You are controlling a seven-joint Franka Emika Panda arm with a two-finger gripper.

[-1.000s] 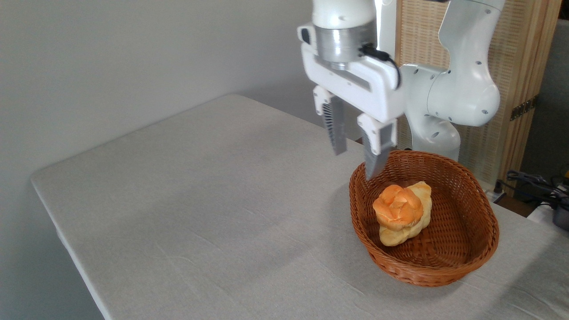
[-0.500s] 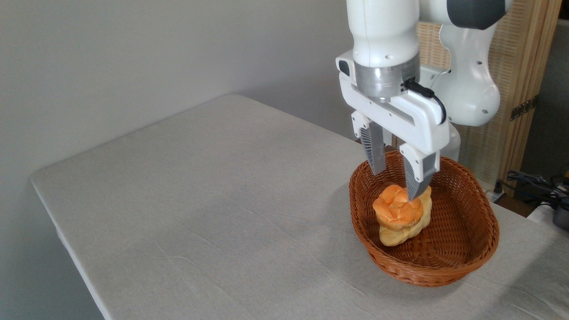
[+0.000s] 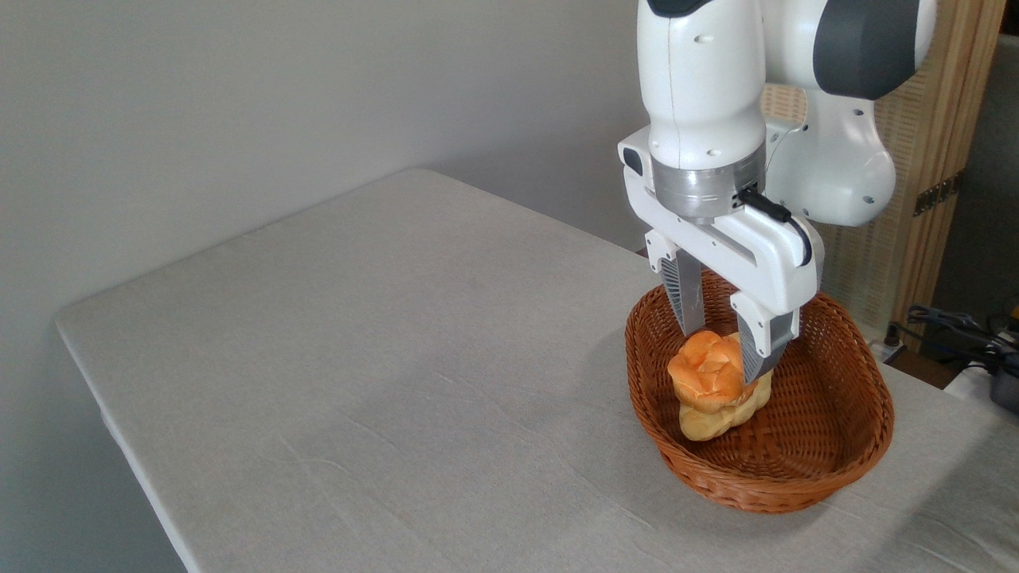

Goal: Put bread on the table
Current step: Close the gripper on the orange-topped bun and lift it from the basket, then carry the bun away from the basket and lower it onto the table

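The bread (image 3: 707,374), a round orange-brown bun with a knotted top, lies in the brown wicker basket (image 3: 844,469) at the right of the table (image 3: 382,358). It rests on a paler yellow roll (image 3: 711,422). My gripper (image 3: 721,354) points straight down over the basket and is open. One finger (image 3: 686,298) stands just behind the bun's top, and the other comes down at its right side, hiding part of it. Whether the fingers touch the bun I cannot tell.
The grey cloth table stretches left and forward of the basket. Behind the arm stands a wooden screen (image 3: 923,159). Cables and a dark device (image 3: 979,342) lie off the table's far right edge.
The gripper has swung right from the basket's left rim and come down over the basket, so its fingers now straddle the bun. The bun and roll have not moved.
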